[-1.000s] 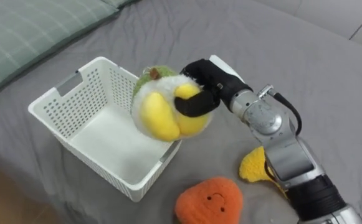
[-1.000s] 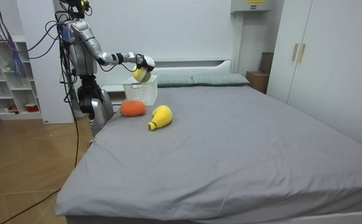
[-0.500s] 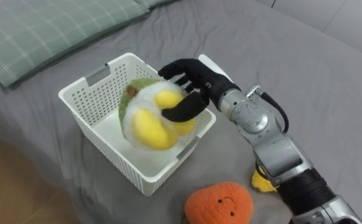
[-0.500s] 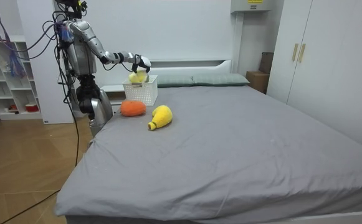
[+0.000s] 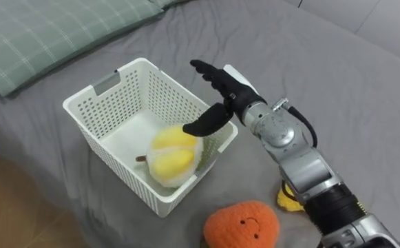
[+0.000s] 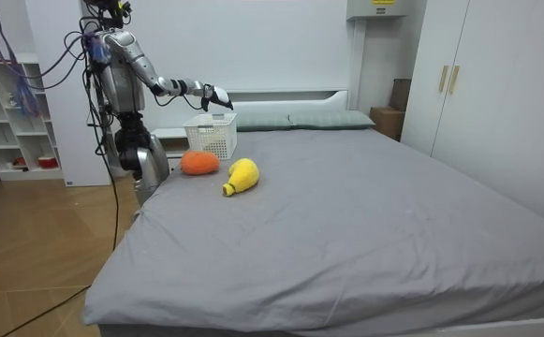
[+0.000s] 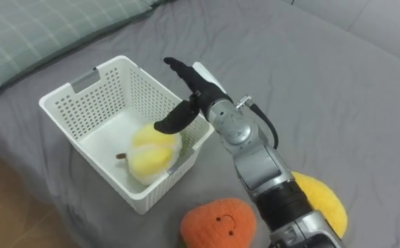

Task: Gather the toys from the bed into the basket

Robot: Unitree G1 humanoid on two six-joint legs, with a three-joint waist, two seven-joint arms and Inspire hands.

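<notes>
A white slotted basket (image 5: 98,86) stands on the grey bed. Inside it, against the near right wall, lies a round yellow and white plush toy (image 5: 172,155). My right hand (image 5: 230,95) hovers over the basket's right rim, open, fingers spread and holding nothing. An orange plush toy with a face (image 5: 244,224) lies in front of the basket. A yellow plush toy (image 7: 320,200) lies to its right, partly behind my forearm. In the room view the basket (image 6: 211,137), orange toy (image 6: 199,162) and yellow toy (image 6: 242,174) sit near the bed's corner, where the robot stands.
A green checked pillow (image 5: 41,34) lies behind the basket to the left. The bed's edge and wooden floor (image 5: 0,213) run close along the lower left. Grey sheet (image 5: 337,76) stretches away to the right. A white shelf (image 6: 9,112) stands behind the robot.
My right hand opened and let go of the yellow and white toy, which dropped into the basket. The camera view shifted early on.
</notes>
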